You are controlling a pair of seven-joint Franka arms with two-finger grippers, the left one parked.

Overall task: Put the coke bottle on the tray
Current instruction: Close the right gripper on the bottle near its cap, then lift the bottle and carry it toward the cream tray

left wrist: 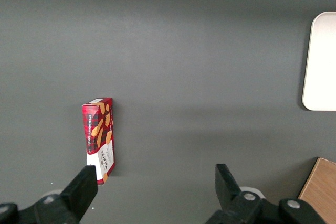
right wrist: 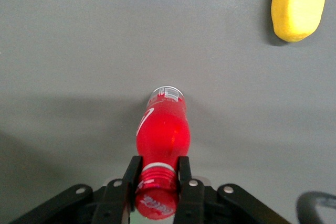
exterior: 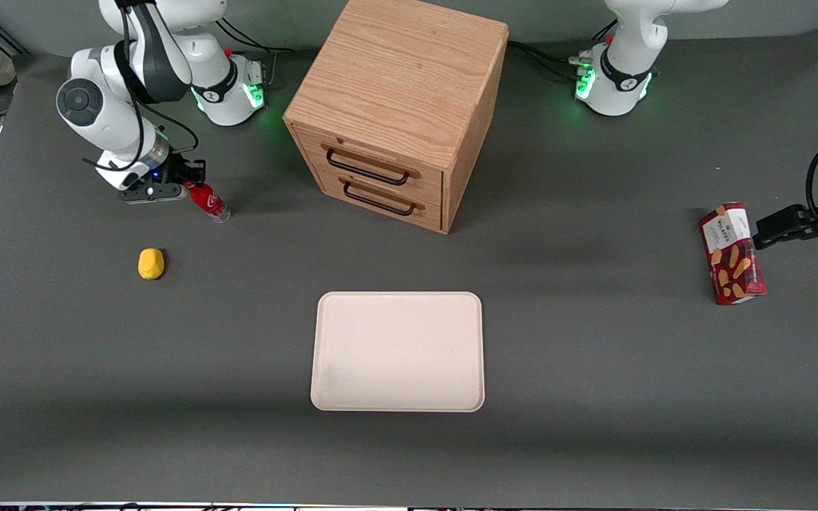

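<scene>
The coke bottle (exterior: 208, 200) (right wrist: 161, 135) is a small red bottle with white script and a clear base. It stands upright, its base on the grey table, at the working arm's end. My right gripper (exterior: 183, 184) (right wrist: 157, 170) is shut on its neck just under the red cap, one black finger on each side. The tray (exterior: 399, 351), pale beige-pink with rounded corners, lies flat near the front camera at the table's middle, well apart from the bottle. Two of its corners (left wrist: 321, 61) show in the left wrist view.
A yellow lemon-like object (exterior: 150, 263) (right wrist: 297, 4) lies nearer the front camera than the bottle. A wooden two-drawer cabinet (exterior: 398, 106) stands at the table's middle, farther from the camera than the tray. A red snack box (exterior: 732, 253) (left wrist: 99, 139) lies toward the parked arm's end.
</scene>
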